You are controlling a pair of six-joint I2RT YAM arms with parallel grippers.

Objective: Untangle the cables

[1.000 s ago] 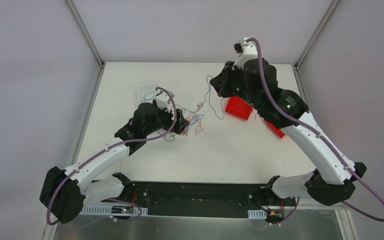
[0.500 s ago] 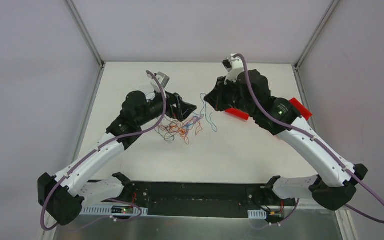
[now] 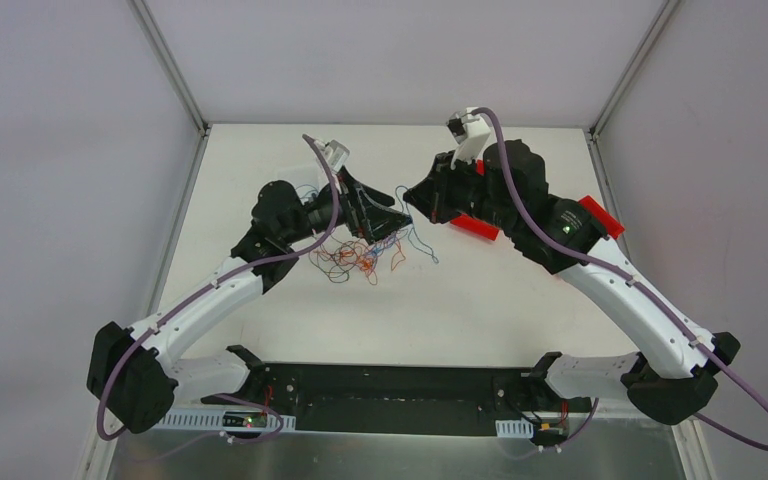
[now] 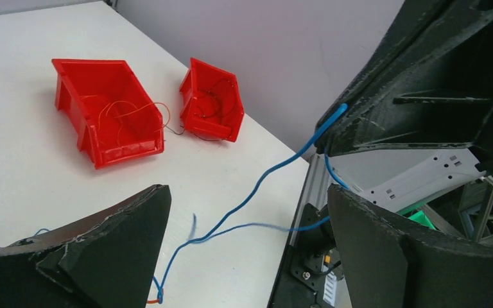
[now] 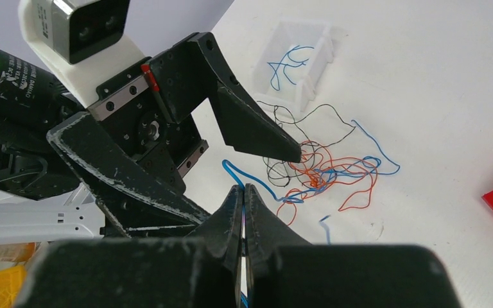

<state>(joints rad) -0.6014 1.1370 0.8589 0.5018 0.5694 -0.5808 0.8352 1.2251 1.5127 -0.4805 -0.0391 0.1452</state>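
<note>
Overhead, the left gripper [image 3: 378,214] stands spread wide, almost tip to tip with the right gripper [image 3: 410,198], which is clenched on one blue cable [image 3: 418,236]. The tangle of cables [image 3: 352,258] — orange, red, black and blue — lies on the table [image 3: 480,300] just on the near side of both, closer to the left arm. Left wrist view: the blue cable [image 4: 257,186] runs on a slant from the right gripper's pinch at upper right down toward lower left, crossing the gap between the left jaws; it appears to touch neither. Two red bins [image 4: 112,151] sit well beyond, each with a few loose strands inside. Right wrist view: the right jaws are pressed flat together on the blue strand, and the left jaws stand apart on either side of it, just ahead. The tangle [image 5: 324,173] lies farther out to the right, and a clear tray [image 5: 292,25] holding blue wires lies beyond that. Judgement: the coming move turns on that one line — the strand's long axis passes through the left gripper's open gap, pinch above and knot below. Closing there would likely catch it between the two, letting the arms draw apart along its length.
</note>
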